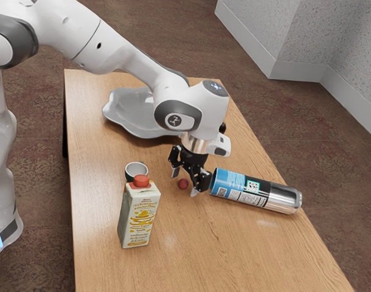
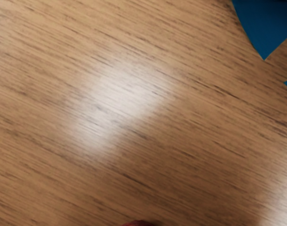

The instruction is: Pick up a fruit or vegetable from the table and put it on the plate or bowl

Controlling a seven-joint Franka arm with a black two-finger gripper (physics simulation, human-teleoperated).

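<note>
From the side we see our arm [image 1: 112, 45] come in from the exterior view's upper left and bend down over the middle of the wooden table [image 1: 234, 255]. Our gripper [image 1: 184, 180] hangs low over the tabletop with its fingers spread apart. A small red fruit [image 1: 183, 184] lies on the wood in the gap between them, and the gap is wider than the fruit. The white plate [image 1: 124, 109] lies behind the hand, toward the far end of the table, well apart from the fruit. Just beside the gripper, on the exterior view's right, a can [image 1: 255, 191] with a blue label and a silver body lies on its side. On the other side a juice carton [image 1: 138, 214] with a red cap stands upright, and a small dark cup [image 1: 135, 170] sits just behind it.

From the wrist we look down on the table's grain [image 2: 134, 117] with a pale sheen across it. A blue corner of the can [image 2: 263, 19] shows at one edge, and a thin sliver of the red fruit [image 2: 139, 223] shows right under our hand.
</note>
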